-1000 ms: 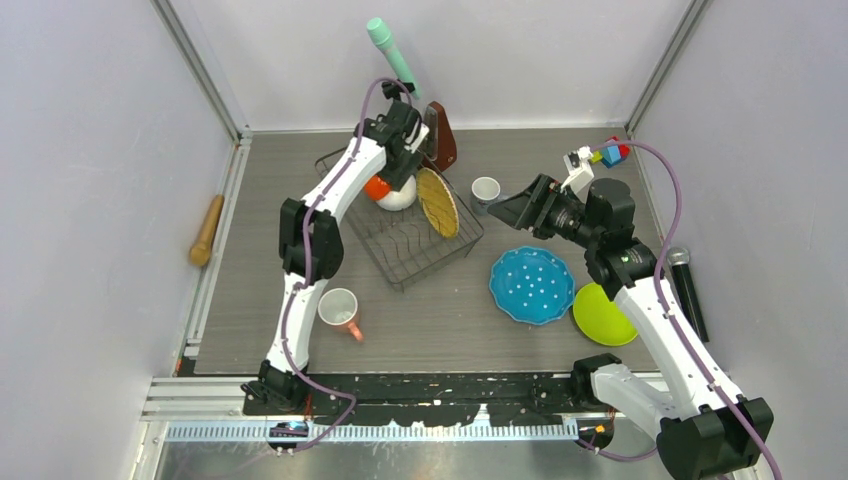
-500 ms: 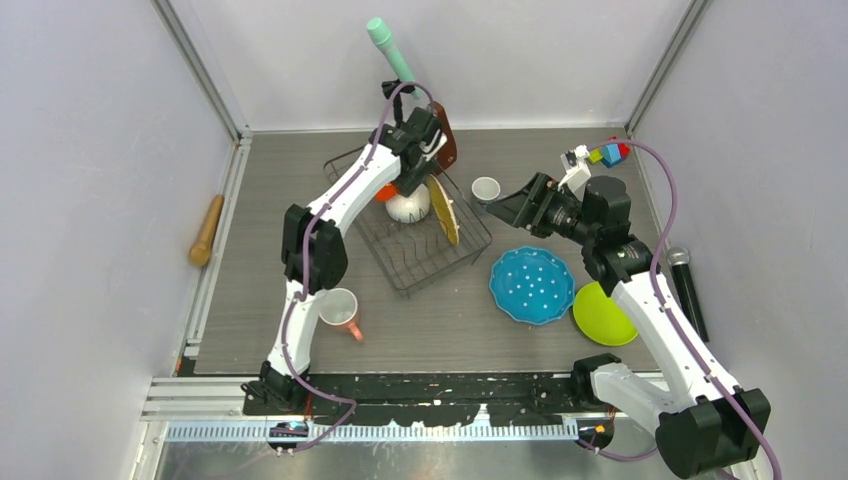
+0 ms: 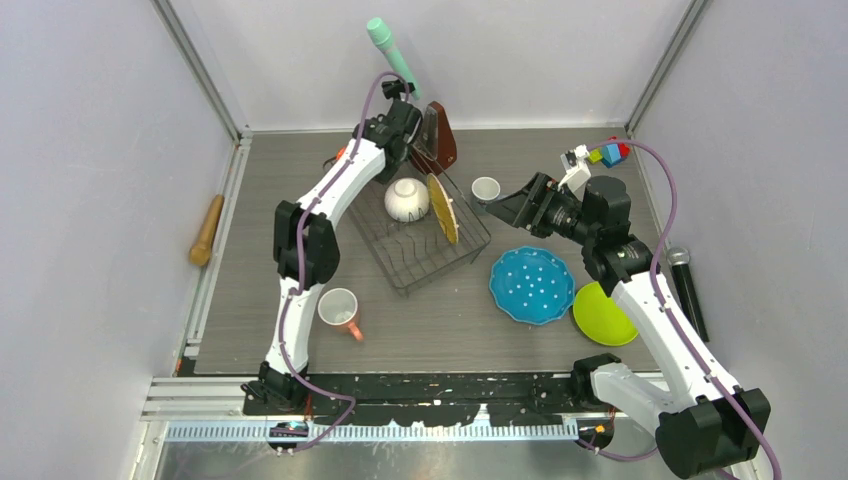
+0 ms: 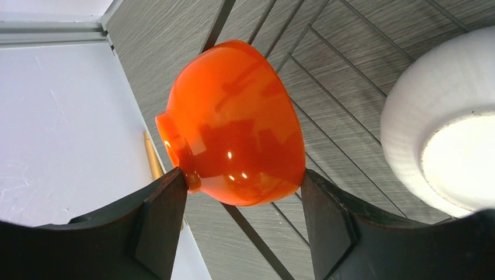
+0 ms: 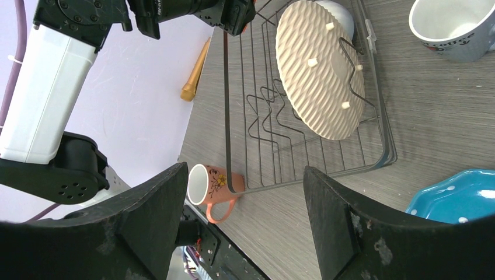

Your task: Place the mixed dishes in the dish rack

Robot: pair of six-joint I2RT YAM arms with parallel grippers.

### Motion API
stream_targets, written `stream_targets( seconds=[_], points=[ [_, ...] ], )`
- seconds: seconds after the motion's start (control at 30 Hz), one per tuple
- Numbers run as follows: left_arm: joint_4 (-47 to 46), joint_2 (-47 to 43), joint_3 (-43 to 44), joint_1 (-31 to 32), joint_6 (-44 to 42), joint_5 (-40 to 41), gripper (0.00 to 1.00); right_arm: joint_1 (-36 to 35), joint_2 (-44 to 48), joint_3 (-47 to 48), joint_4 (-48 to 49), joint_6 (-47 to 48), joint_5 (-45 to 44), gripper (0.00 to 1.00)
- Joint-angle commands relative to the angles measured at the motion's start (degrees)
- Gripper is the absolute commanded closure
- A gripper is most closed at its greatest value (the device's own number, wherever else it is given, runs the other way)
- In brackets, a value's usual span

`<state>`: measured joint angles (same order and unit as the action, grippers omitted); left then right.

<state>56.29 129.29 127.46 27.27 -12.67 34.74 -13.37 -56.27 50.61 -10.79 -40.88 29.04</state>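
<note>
Orange bowl [image 4: 233,122] pinched foot-to-rim in left end effector [image 4: 244,181], over dish rack [image 3: 405,255], beside white bowl [image 4: 443,116]. Glazed, slick, chippable, probably light; firmer hold likely on rim wall. Right end effector [image 5: 245,175] spread wide, empty.

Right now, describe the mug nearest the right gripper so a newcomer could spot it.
Find the black wire dish rack mid-table. Beyond its far right corner stands the small grey mug, white inside, facing the right gripper. The pink mug sits beside the left arm.
</note>
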Motion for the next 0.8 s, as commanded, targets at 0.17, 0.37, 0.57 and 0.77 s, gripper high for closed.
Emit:
stream_targets(
  seconds=[0.17, 0.37, 0.57, 0.77],
  points=[
    [-2.62, 2.41, -0.92, 0.16, -0.66, 1.54, 1.0, 0.27, -0.34, 1.9, 2.21, 0.14, 0.5, 0.22],
    [-1.61, 4.86, -1.09, 0.07, -1.06, 2.06, 1.0, 0.27, -0.68, 1.95, 2.34, 0.18, 0.5, 0.22],
    [1.24, 6.55, -1.19, 0.07, 0.09, 0.64, 1.0, 0.27, -0.92, 1.95, 2.35, 0.19, 0.44, 0.22],
    [-0.22, 5.78, -3.71, 0.07, 1.21, 1.28, 1.0, 0.27, -1.23, 1.69, 2.92, -0.25, 0.69, 0.22]
  ],
)
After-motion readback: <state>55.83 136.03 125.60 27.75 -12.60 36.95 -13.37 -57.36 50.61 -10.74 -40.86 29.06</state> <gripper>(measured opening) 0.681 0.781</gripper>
